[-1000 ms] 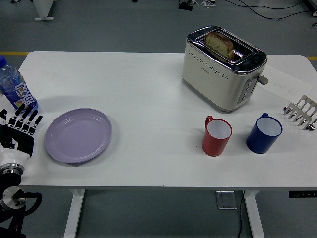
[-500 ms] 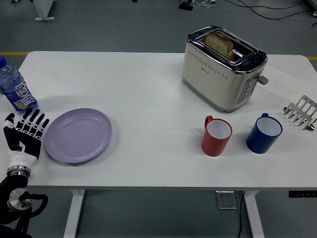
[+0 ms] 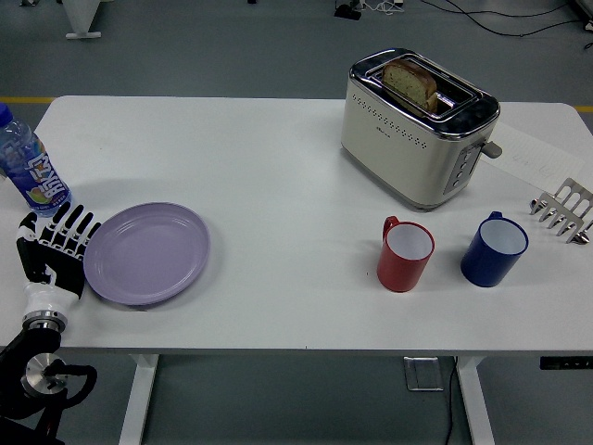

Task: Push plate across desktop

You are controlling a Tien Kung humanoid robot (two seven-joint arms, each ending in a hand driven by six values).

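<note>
The white table (image 3: 278, 167) fills the view, and the big change is down at its left end: the left hand (image 3: 57, 248) has slid in toward the lavender plate (image 3: 146, 252) over the last second and now sits right at the plate's left rim, seemingly touching it, though actual contact is hard to confirm from up here. The fingers are straight and spread, pointing away from the robot, holding nothing. The plate itself has not budged; it lies flat where it was, near the table's front-left corner, close to the near edge.

Everything else holds its place too. The cream and chrome toaster (image 3: 419, 128) stands far to the right of the plate and further back, with a slice of bread (image 3: 410, 82) sticking up from one slot. To the plate's right, well apart, stands the red mug (image 3: 405, 254), and just beyond it the blue mug (image 3: 494, 250). A metal toast rack (image 3: 563, 209) sits at the table's right edge, farthest from the plate. Behind the plate and to its left, a water bottle (image 3: 31, 167) with a blue label stands at the table's left edge, just above the hand.

Between the plate's right rim and the red mug runs a wide stretch of bare tabletop, and the surface behind the plate is bare too, right up to the far edge.
</note>
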